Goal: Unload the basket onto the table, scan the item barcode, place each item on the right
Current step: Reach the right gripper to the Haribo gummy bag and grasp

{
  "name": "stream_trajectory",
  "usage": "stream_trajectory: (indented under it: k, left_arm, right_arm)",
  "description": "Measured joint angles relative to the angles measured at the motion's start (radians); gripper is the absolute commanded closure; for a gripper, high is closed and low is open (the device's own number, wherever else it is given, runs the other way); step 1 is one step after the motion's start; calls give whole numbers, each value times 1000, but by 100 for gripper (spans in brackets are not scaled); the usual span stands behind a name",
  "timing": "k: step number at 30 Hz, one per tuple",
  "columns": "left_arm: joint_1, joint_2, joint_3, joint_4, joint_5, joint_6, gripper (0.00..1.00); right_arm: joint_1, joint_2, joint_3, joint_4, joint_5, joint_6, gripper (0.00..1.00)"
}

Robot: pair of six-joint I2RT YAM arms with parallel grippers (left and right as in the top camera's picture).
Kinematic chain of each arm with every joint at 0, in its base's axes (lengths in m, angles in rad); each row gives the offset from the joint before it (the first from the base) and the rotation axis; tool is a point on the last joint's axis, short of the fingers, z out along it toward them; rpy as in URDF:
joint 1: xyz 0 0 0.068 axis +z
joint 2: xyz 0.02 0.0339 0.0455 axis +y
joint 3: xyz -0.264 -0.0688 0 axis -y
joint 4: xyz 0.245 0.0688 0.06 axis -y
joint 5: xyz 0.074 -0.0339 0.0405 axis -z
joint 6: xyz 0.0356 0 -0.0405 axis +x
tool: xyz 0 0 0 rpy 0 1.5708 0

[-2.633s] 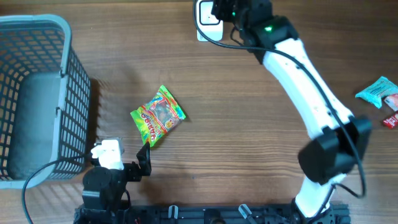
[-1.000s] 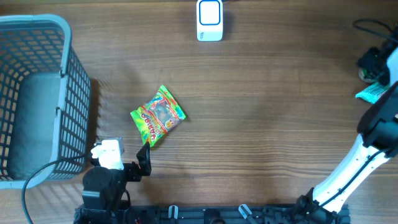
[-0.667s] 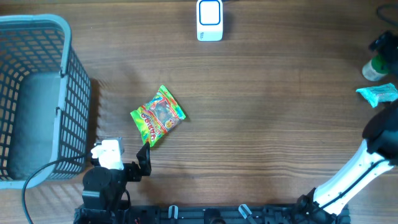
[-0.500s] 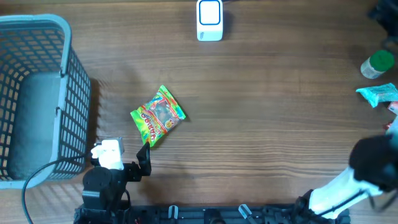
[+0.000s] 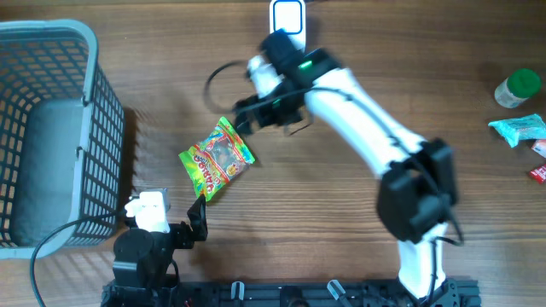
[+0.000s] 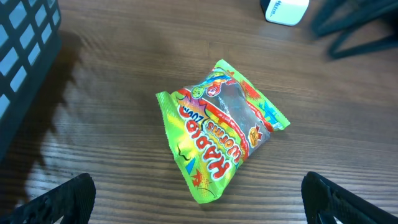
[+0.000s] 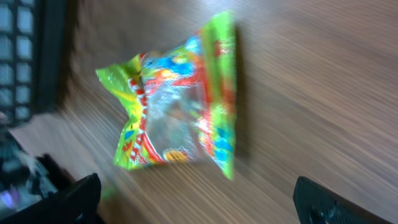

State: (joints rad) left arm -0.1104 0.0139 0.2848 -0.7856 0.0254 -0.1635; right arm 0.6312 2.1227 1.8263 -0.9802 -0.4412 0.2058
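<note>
Near end effector (image 5: 256,115) (right): candy bag (image 5: 217,159)

probably a mock shop checkout: scanner (image 5: 288,15), basket (image 5: 51,31), wooden table (image 5: 324,213).

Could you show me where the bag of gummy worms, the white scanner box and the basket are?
Gummy worms bag (image 5: 217,159): overhead view, middle of its printed front.
White scanner (image 5: 288,13): overhead view, its top face.
Grey basket (image 5: 47,31): overhead view, its far rim.

Posture check — both sets of jaws wide, empty.
Right arm (image 5: 358,111) extended forward and leftward — left arm (image 5: 141,251) folded near its base.
</note>
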Motion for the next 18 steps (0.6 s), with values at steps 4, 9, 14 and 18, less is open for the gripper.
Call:
stream_trajectory:
  k: [4, 9, 14, 18]
  left_arm:
    - [0, 0, 0, 0, 0, 0, 0]
    - [0, 0, 0, 0, 0, 0, 0]
    - [0, 0, 0, 0, 0, 0, 0]
    - [0, 0, 0, 0, 0, 0, 0]
  right_arm:
    - [98, 109, -3, 74, 58, -2, 0]
    - [90, 193, 2, 96, 67, 1, 19]
    - [87, 221, 3, 94, 28, 5, 96]
    - [56, 224, 8, 47, -30, 5, 96]
